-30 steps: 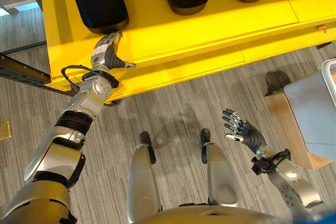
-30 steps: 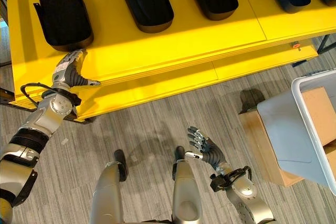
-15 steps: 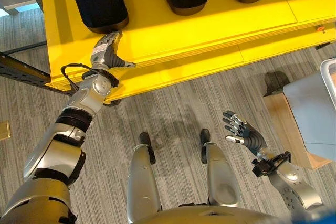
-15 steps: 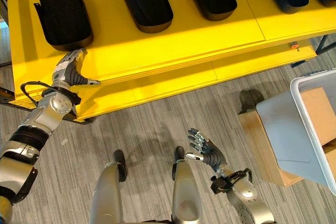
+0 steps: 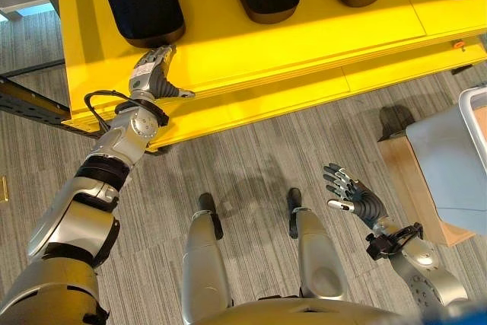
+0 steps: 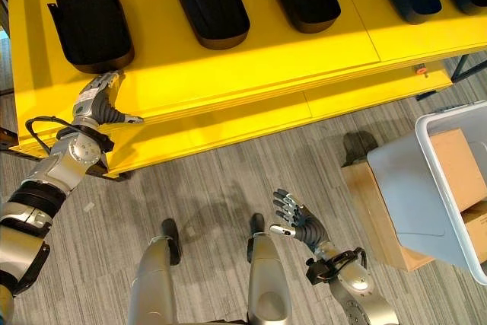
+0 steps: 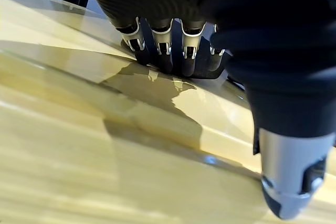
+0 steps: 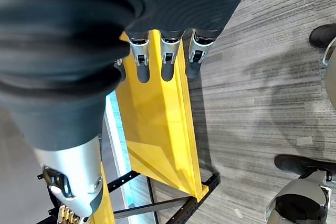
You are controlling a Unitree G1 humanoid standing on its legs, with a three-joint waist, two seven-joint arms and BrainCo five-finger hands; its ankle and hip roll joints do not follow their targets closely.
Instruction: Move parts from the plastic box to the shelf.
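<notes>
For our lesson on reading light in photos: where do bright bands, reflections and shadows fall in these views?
Eye views: a brighter band crosses the yellow shelf below the black parts. Left wrist view: the left hand casts a dark reflection on the glossy surface. Right wrist view: soft shadows on the floor.

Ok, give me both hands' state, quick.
Left hand: open, empty, over the yellow shelf edge.
Right hand: open, empty, above the floor.
</notes>
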